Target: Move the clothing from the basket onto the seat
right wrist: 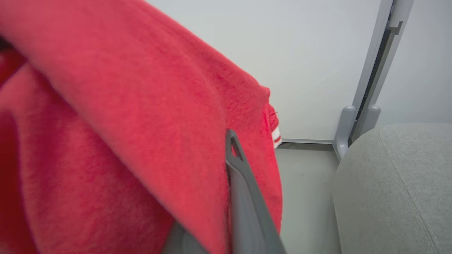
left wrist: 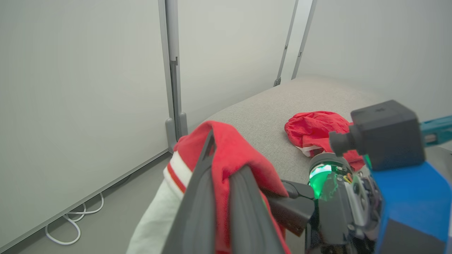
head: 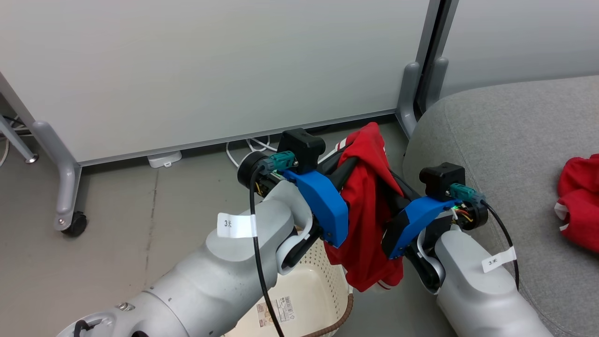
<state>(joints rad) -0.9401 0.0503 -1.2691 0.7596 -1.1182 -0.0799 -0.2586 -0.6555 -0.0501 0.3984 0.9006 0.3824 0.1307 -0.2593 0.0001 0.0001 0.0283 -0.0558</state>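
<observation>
One garment (head: 367,220) hangs clenched by left end effector (left wrist: 226,158) and right end effector (head: 395,187) above basket (head: 318,262); second garment (head: 580,201) lies on seat (head: 505,140)

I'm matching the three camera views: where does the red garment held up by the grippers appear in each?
Head view: held garment hangs at centre.
Left wrist view: held garment at lower centre.
Right wrist view: held garment across left and centre.
Shared landmark: grey seat.
</observation>
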